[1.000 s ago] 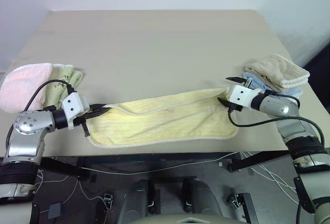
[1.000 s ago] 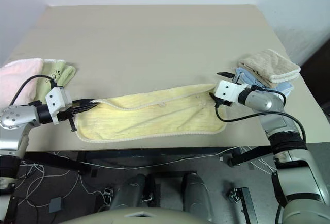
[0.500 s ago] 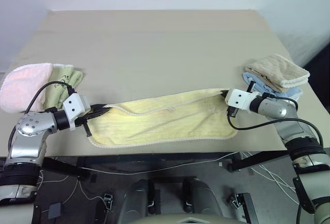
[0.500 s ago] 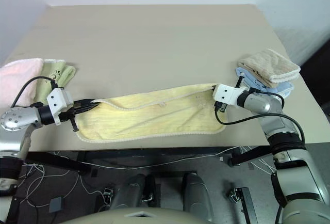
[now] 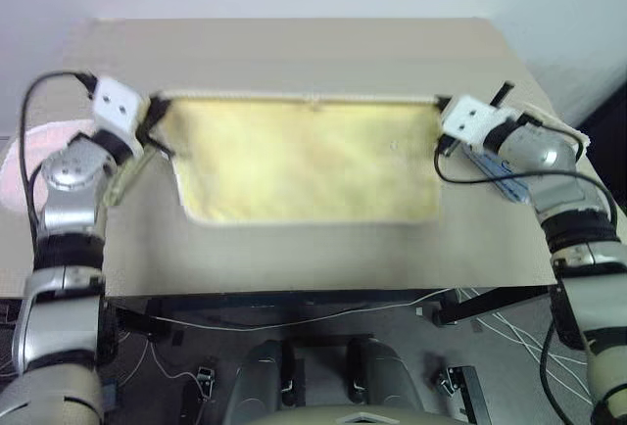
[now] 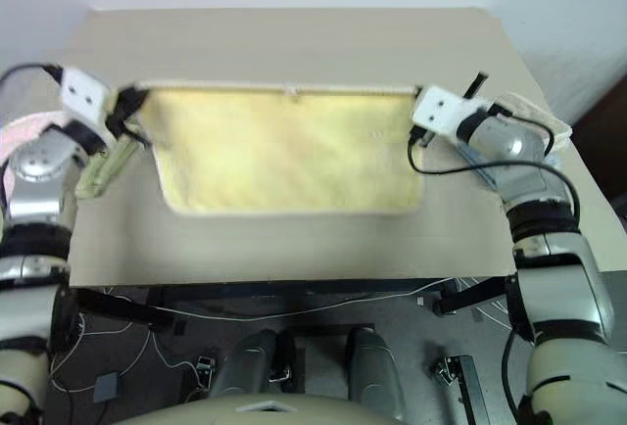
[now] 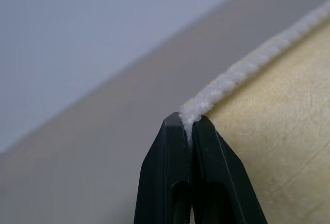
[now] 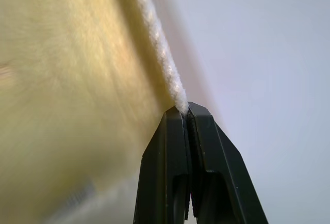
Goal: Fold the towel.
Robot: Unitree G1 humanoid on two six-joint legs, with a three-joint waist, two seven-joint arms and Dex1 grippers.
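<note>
Head cameras first: the towel is up off the tabletop, stretched out flat between the two arms like a little banner. Its top hem runs pretty much straight from the left tool to the right tool, and the bottom edge hangs free just above the near part of the tabletop. It sags only a bit in the middle, so I'd guess it's light, soft and floppy, zero stiffness of its own. A pink fluffy towel and a green cloth sit off to the left, and a beige folded towel on the right, mostly behind the arm.

Left wrist cam: the left tool's black fingers are pressed together with the whitish hem cord pinched right at the tips. It's a tiny bite, just the border.

Right wrist cam: same deal, fingers clamped tight on the corner of the hem, yellow terry hanging off to one side.

My take: the corners on the hem are the right spots to grab, since the ribbed border is thicker and gives grip. Terry shouldn't be slippery, but with such shallow pinches a jerk could pull a corner loose. Not fragile at all.
</note>
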